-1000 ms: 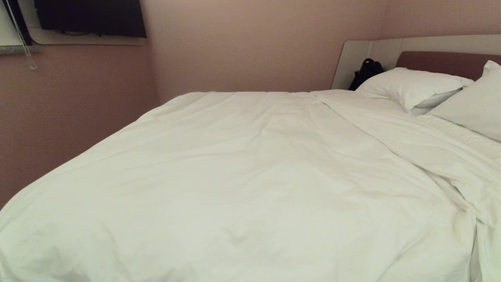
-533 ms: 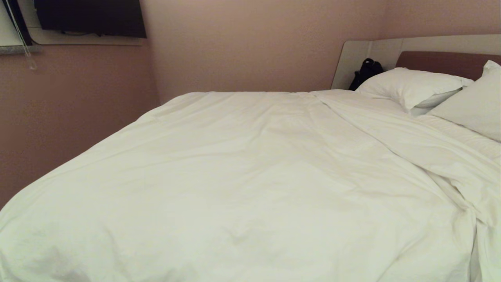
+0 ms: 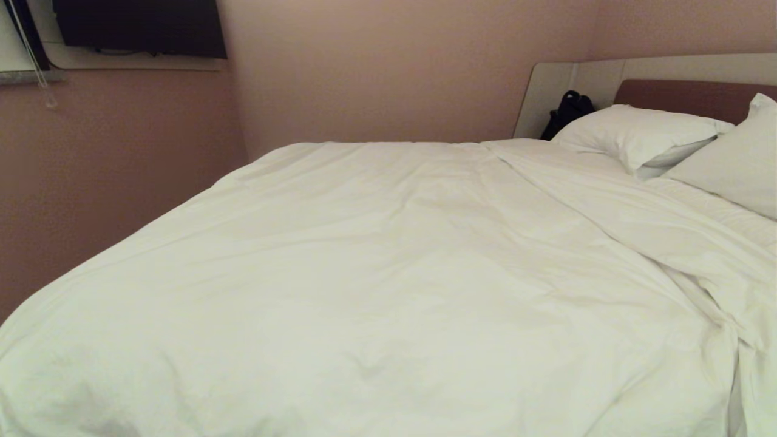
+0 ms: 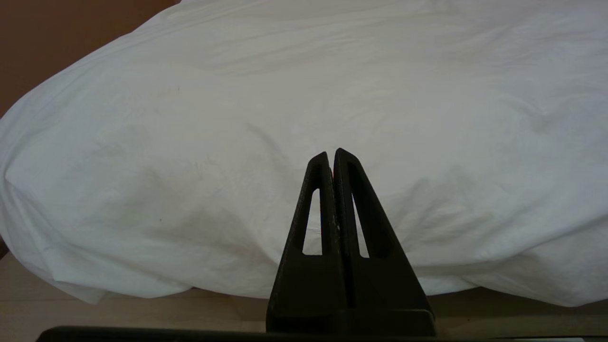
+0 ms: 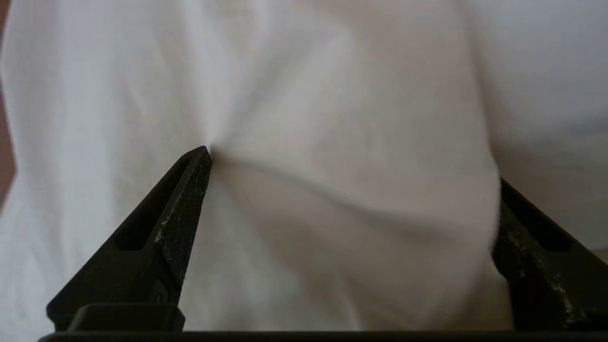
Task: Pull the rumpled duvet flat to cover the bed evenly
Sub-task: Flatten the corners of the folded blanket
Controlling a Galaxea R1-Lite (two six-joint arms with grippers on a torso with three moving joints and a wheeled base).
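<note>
White cloth fills the gap of our right tool (image 5: 351, 175), whose jaws stand wide apart with one tip pressing into the duvet (image 5: 332, 95); our left tool (image 4: 332, 154), pressed together, hangs by the bed's near long edge. We judge we are seating a grasp; next, close and pull. Its puffy bulk covers the bed (image 3: 546, 91), creased toward the pillow-end corner.

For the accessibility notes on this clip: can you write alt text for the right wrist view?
The right gripper is open wide, with a bulging fold of the white duvet between its two black fingers. One fingertip presses into the cloth, where creases fan out. Whether it holds the fold cannot be told.
</note>
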